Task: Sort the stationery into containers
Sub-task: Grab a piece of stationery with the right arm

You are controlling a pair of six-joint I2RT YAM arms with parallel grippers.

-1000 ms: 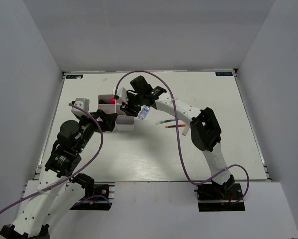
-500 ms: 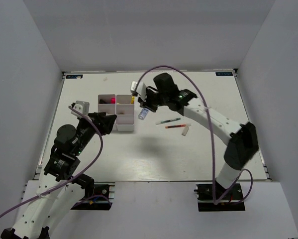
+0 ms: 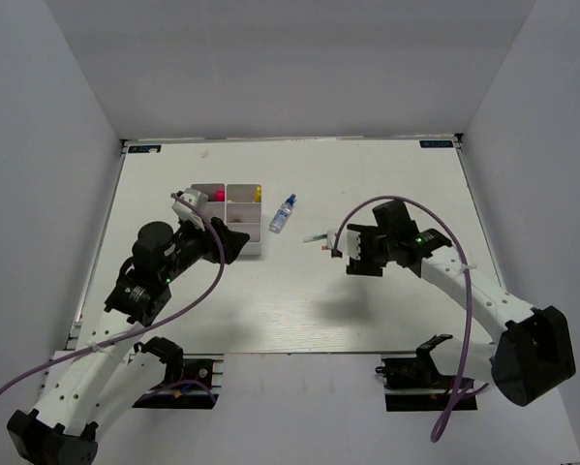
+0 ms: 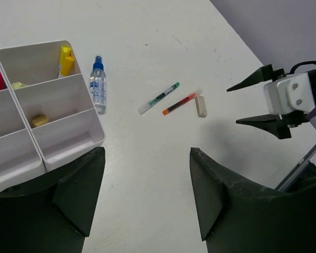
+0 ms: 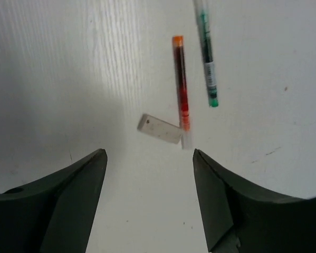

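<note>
your right end effector hangs spread over the red pen. the white block touches it; closing may pinch both.

We find the left wrist view cutting off the white six-cell plastic box, and the right wrist view clipping the thin green pen at its top.

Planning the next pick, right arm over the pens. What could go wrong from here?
1. The red pen, green pen and white block lie bunched under the open right gripper; closing may catch two or flick one away.
2. The spray bottle lies beside the box, likely on the carry path, and might get knocked.
3. The left gripper hovers near the box; arms could clash there.
</note>
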